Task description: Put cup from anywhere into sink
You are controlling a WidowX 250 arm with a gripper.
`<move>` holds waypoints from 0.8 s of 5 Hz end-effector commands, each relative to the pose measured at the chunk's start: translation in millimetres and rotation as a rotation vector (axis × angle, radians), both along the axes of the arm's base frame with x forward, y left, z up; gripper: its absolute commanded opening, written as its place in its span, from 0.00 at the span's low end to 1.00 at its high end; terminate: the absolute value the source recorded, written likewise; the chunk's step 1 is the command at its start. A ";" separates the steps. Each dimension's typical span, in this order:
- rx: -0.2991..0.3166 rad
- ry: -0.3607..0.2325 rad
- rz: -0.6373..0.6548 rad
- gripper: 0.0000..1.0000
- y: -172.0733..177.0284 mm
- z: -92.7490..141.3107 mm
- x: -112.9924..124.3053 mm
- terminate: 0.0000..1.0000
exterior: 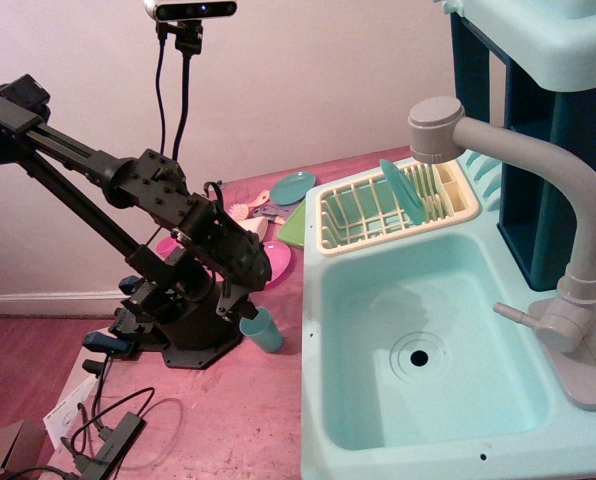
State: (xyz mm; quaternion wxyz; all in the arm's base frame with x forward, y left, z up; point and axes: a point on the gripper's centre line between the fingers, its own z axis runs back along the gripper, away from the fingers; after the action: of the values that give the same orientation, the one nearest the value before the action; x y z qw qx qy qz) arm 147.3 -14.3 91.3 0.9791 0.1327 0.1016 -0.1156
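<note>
**Cup stands on the surface beside the sink, tool just above it**

Nearest to us we see cables and a small dark box point(113, 440) lying on the reddish surface point(218, 420), with a white paper point(70, 408) just beside them. To the right, the pale mint sink point(358, 400) fills the near corner; its basin holds nothing but the round drain hole point(418, 356). The grey faucet point(563, 215) rises from the right rim and curves over the basin, its round head hanging above the back edge.

A little farther in, the teal cup point(263, 328) stands upright on the surface, just left of the sink's outer wall and apart from it. Our tool point(246, 300) points down at the cup's left rim, very close to it or touching it; we cannot tell whether its fingers are spread or closed, since they merge into the dark body of the arm point(163, 195). The arm's black base point(183, 335) sits just left of the cup.

Behind the basin, the cream dish rack point(393, 210) holds a teal plate point(410, 192) on edge. Left of the rack, a pink plate point(275, 262), a green plate point(295, 226) and a flat teal plate point(292, 187) lie on the surface. Farthest back, a camera point(190, 10) hangs against the wall.
</note>
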 end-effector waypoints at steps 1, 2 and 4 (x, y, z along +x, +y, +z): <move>-0.017 0.020 -0.026 1.00 0.5 -7.5 9.0 0.00; -0.034 0.023 -0.040 1.00 -2.3 -15.4 14.5 0.00; -0.060 0.029 -0.076 1.00 -8.5 -26.9 21.8 0.00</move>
State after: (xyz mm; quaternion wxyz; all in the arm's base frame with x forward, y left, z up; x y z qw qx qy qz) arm 165.1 -24.5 58.5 0.9770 0.1020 0.1076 -0.1531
